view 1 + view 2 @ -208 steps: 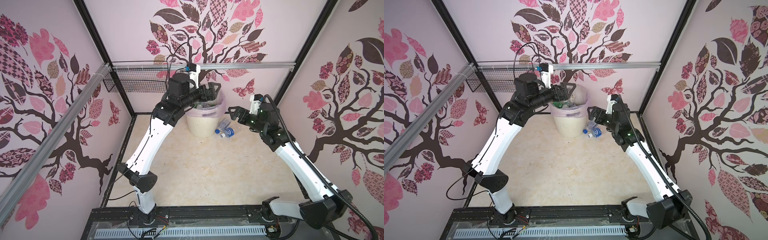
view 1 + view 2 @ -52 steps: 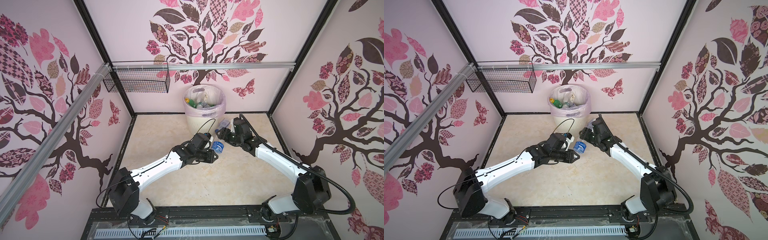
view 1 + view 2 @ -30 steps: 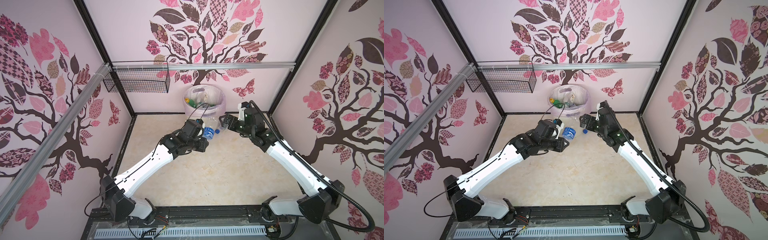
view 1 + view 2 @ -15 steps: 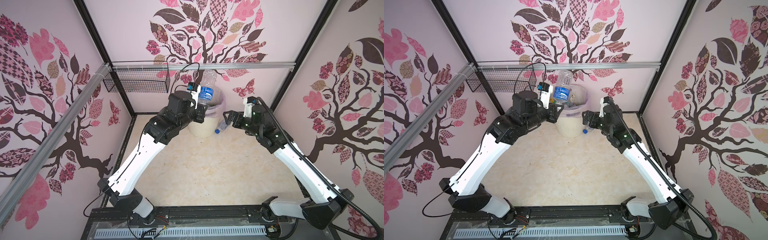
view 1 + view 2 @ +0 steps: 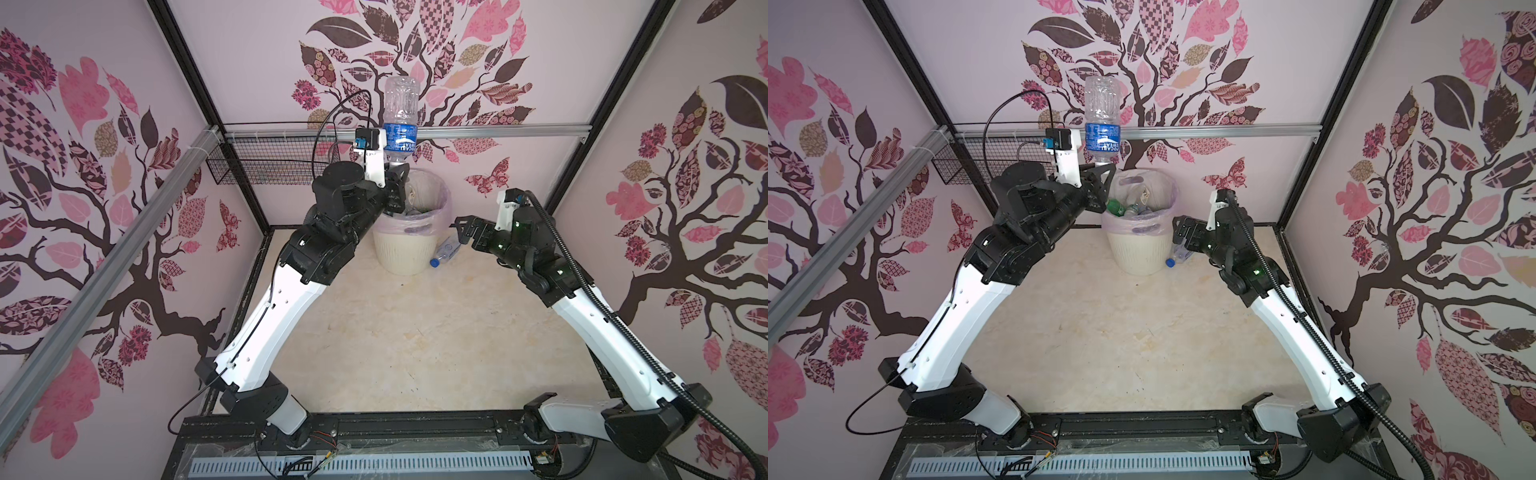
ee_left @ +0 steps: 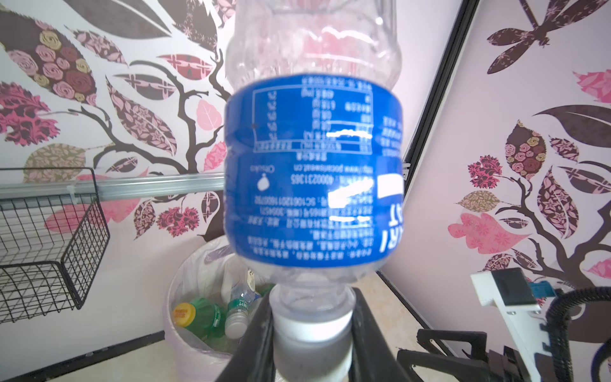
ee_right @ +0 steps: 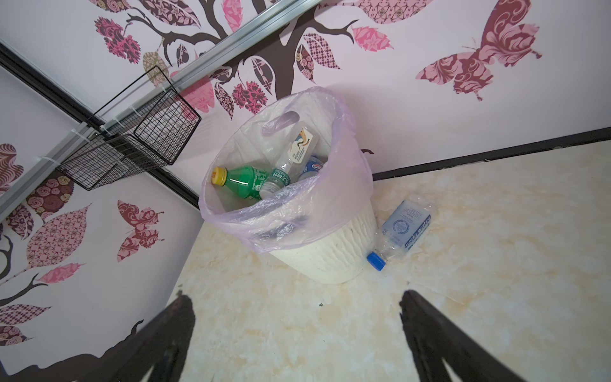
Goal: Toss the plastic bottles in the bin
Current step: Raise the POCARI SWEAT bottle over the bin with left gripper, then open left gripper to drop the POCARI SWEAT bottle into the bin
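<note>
My left gripper is shut on the white cap of a clear plastic bottle with a blue label. The bottle stands cap-down, its base pointing up, by the left rim of the bin. The bin holds several bottles, among them a green one. Another clear bottle with a blue cap lies on the floor against the bin's right side. My right gripper hangs open above it, empty.
A black wire mesh basket hangs on the back wall left of the bin. Walls with tree decals close in the back and sides. The beige floor stretches from the bin to the front rail.
My left arm has swung the bottle up from near the floor to high beside the bin's rim. My right gripper has lifted and drawn back to the right, still open.
</note>
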Robot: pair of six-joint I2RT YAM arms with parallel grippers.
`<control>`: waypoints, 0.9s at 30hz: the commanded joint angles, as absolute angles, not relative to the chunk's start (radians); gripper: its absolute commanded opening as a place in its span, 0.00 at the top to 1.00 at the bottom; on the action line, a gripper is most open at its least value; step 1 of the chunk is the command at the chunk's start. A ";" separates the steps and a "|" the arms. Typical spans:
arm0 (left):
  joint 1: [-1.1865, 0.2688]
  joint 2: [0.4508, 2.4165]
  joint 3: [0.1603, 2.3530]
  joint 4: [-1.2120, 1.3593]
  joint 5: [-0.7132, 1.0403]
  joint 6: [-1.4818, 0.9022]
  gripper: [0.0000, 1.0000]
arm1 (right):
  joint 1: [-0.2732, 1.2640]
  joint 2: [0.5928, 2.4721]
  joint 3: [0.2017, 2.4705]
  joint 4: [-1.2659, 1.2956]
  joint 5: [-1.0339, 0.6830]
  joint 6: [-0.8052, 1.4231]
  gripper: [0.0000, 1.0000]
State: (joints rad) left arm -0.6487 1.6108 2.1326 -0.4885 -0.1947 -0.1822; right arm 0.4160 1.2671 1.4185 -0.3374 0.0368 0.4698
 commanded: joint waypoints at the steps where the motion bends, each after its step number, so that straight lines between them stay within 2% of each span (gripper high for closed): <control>1: -0.545 1.764 2.207 -0.519 -0.061 -0.317 0.85 | 0.408 1.269 1.415 -0.311 0.002 0.485 0.00; 3: -0.503 1.883 2.345 -0.642 0.023 -0.370 0.72 | 0.407 1.261 1.400 -0.308 -0.011 0.495 0.00; 5: -0.494 1.949 2.447 -0.733 0.079 -0.371 0.54 | 0.408 1.249 1.381 -0.310 -0.017 0.500 0.00; 8: -0.497 1.924 2.397 -0.715 0.098 -0.378 0.28 | 0.408 1.232 1.364 -0.323 -0.014 0.492 0.00; 10: -0.497 1.882 2.344 -0.692 0.092 -0.374 0.19 | 0.407 1.226 1.364 -0.330 -0.021 0.492 0.00; 12: -0.497 1.845 2.309 -0.681 0.089 -0.373 0.05 | 0.407 1.220 1.365 -0.332 -0.033 0.497 0.01; 19: -0.516 1.752 2.255 -0.709 0.083 -0.351 0.03 | 0.407 1.205 1.351 -0.341 -0.049 0.527 0.00; 27: -0.523 1.651 2.088 -0.687 0.084 -0.335 0.03 | 0.402 1.195 1.329 -0.357 -0.025 0.541 0.01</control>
State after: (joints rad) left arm -0.5198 1.6474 2.1532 -0.6827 0.0761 -0.3576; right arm 0.4088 1.2217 1.3270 -0.3340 -0.0372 0.5274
